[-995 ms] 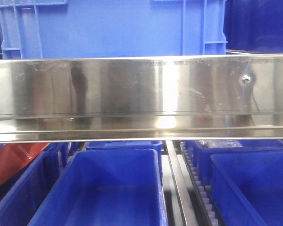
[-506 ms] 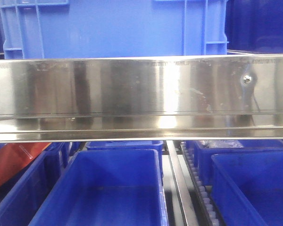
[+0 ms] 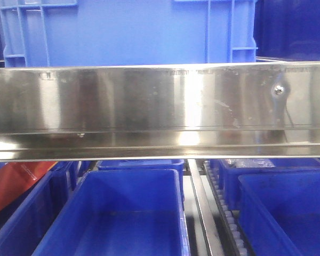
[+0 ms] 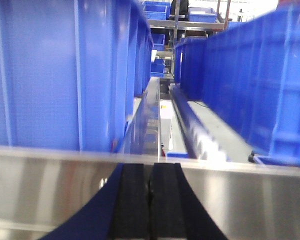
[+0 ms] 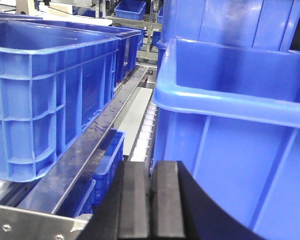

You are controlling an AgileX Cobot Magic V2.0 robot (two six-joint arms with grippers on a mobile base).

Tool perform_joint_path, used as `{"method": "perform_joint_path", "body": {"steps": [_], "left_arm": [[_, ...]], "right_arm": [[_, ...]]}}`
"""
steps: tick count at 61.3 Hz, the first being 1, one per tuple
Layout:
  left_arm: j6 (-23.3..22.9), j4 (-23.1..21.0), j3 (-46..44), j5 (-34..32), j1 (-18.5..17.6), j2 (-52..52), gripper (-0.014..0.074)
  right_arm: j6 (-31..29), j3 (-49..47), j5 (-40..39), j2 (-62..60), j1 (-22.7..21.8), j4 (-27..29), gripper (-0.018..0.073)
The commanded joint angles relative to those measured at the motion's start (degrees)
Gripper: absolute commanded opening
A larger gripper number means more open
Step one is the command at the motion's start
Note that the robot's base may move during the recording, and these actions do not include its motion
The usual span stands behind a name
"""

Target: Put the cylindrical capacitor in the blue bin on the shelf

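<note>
The shelf's shiny steel front rail (image 3: 160, 106) spans the front view. Below it sit open blue bins, one in the middle (image 3: 122, 213) and one at the right (image 3: 288, 213). The cylindrical capacitor is not visible in any view. My left gripper (image 4: 150, 172) is shut with its black pads together and nothing between them, close in front of the steel rail (image 4: 250, 200). My right gripper (image 5: 151, 170) is also shut and empty, level with the upper tier, beside a blue bin (image 5: 230, 100) on its right.
A large light-blue crate (image 3: 128, 32) stands on the upper tier, with darker crates to its right (image 3: 293, 26). White roller tracks (image 5: 145, 130) run between a crate (image 5: 50, 90) and the right bin. A red object (image 3: 16, 181) lies at the lower left.
A dark reflection on the left part of the front rail has faded. Bins and rail have not moved.
</note>
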Motion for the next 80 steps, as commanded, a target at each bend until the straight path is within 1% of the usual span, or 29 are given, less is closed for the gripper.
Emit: {"method": "perform_joint_path", "body": {"steps": [1, 3, 5, 68, 72, 75, 80], "left_arm": [[-0.36, -0.29, 2.23, -8.01, 0.25, -0.41, -0.0111], [-0.36, -0.29, 2.23, -4.38, 0.25, -0.41, -0.0111], [-0.36, -0.29, 2.23, -3.99, 0.25, -0.41, -0.0111], [-0.36, -0.29, 2.23, -4.01, 0.25, -0.41, -0.0111], [-0.36, -0.29, 2.23, -4.01, 0.25, -0.41, -0.0111], [-0.36, -0.29, 2.23, -4.01, 0.25, -0.41, -0.0111], [-0.36, -0.29, 2.23, -4.01, 0.25, -0.41, -0.0111]], "right_arm": [[-0.31, 0.07, -1.3, -0.29, -0.36, -0.25, -0.0162], [-0.31, 0.07, -1.3, -0.29, -0.36, -0.25, -0.0162], [-0.31, 0.07, -1.3, -0.29, -0.36, -0.25, -0.0162], [-0.31, 0.07, -1.42, -0.38, -0.36, -0.25, -0.0162], [-0.31, 0.07, -1.63, -0.38, -0.36, 1.01, -0.0162], [-0.31, 0.53, -2.85, -0.38, -0.74, 1.0, -0.0162], [-0.31, 2.53, -7.2, -0.84, -2.51, 1.0, -0.0162]]}}
